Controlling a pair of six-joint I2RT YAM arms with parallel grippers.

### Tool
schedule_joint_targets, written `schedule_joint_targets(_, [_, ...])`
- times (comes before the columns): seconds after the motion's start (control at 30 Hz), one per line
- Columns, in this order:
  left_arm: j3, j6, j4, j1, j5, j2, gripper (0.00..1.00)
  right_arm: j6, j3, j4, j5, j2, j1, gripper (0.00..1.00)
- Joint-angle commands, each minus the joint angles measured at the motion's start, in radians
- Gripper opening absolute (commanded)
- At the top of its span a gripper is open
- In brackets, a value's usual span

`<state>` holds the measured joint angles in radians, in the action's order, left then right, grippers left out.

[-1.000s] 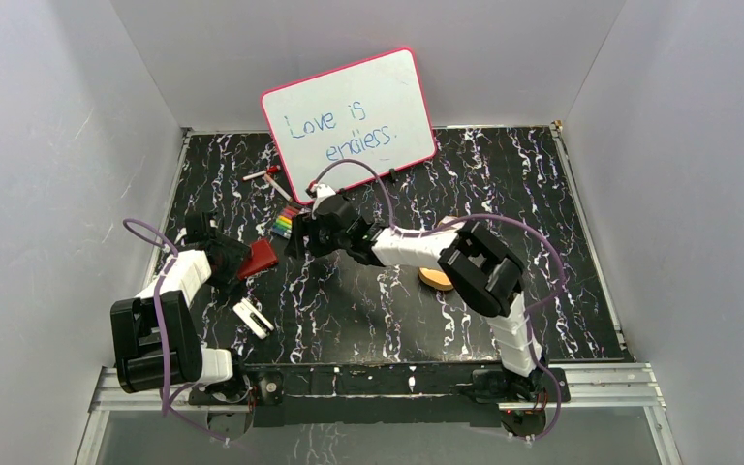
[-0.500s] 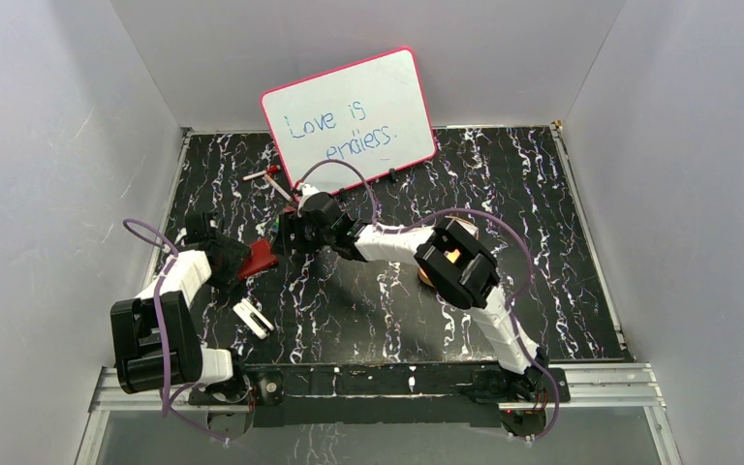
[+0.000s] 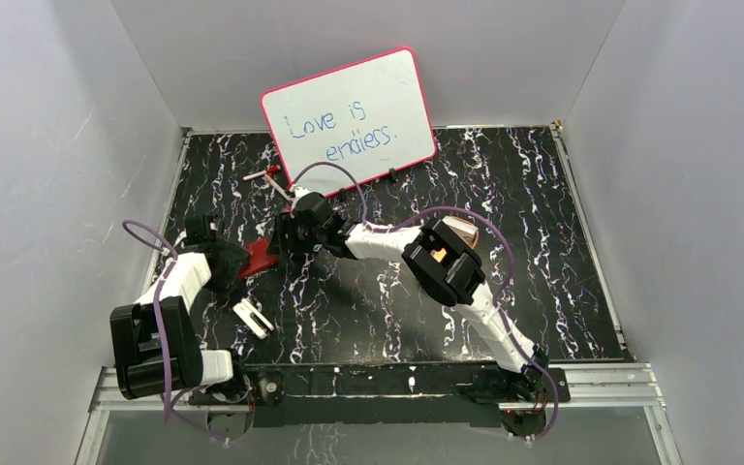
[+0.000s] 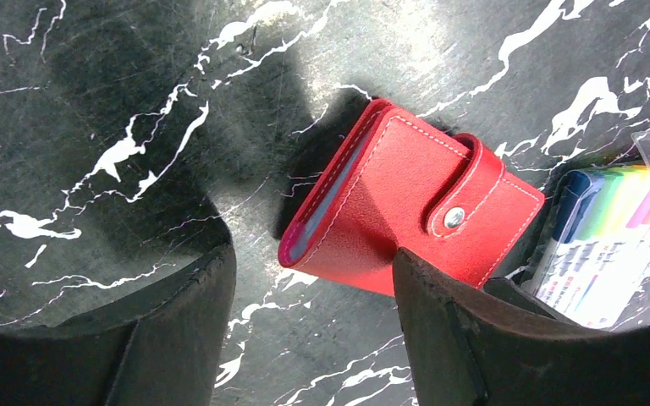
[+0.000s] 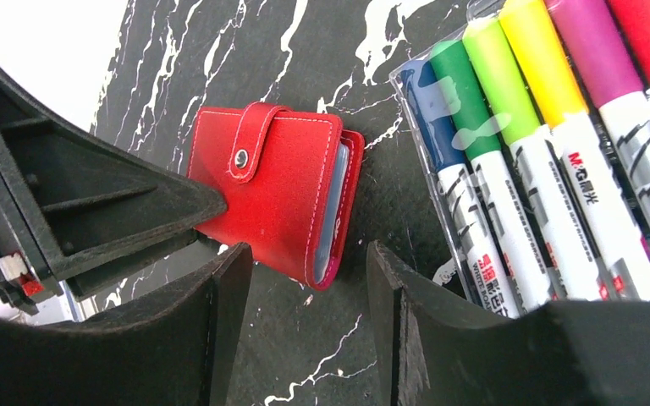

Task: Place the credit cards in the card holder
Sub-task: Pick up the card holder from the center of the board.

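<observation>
The card holder (image 4: pixel 406 211), a red wallet snapped shut, lies on the black marbled table (image 4: pixel 135 101); it also shows as the card holder (image 3: pixel 257 260) (image 5: pixel 279 186). My left gripper (image 4: pixel 313 279) (image 3: pixel 235 260) is open at its left side, with the right fingertip (image 4: pixel 440 288) against the holder's near edge. My right gripper (image 5: pixel 305 271) (image 3: pixel 276 242) is open, and the holder's open-edge corner sits just beyond the gap between its jaws. The left fingertip (image 5: pixel 135 203) touches the holder's snap side. Pale credit cards (image 3: pixel 252 318) lie near the left arm's base, apart from both grippers.
A colour marker set (image 5: pixel 550 144) (image 4: pixel 618 237) lies just right of the holder. A pink-framed whiteboard (image 3: pixel 349 116) leans at the back. Loose pens (image 3: pixel 266 176) lie in front of the whiteboard. An orange tray (image 3: pixel 460 230) peeks from behind the right arm's elbow.
My right arm has swung left towards the card holder and its jaws have narrowed. The left gripper and the holder have hardly moved.
</observation>
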<state>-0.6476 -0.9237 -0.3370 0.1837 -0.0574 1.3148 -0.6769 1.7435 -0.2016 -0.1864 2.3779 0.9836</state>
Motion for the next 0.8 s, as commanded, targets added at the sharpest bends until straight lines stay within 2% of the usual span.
schedule_joint_targets(0.0, [0.011,0.012,-0.055,0.004,-0.021,-0.038,0.65,-0.006,0.077,0.019,-0.028,0.025,0.001,0.59])
schedule_joint_targets(0.23, [0.014,0.014,-0.052,0.004,-0.016,-0.041,0.65,-0.005,0.095,0.018,-0.058,0.047,0.001,0.46])
schedule_joint_targets(0.47, [0.018,0.014,-0.05,0.004,-0.014,-0.045,0.64,-0.003,0.145,0.046,-0.105,0.084,0.001,0.45])
schedule_joint_targets(0.6, [0.022,0.011,-0.048,0.003,-0.009,-0.047,0.64,-0.004,0.131,0.031,-0.121,0.076,0.003,0.33])
schedule_joint_targets(0.77, [0.02,0.014,-0.058,0.004,-0.006,-0.059,0.64,-0.008,0.086,0.003,-0.147,0.039,0.002,0.12])
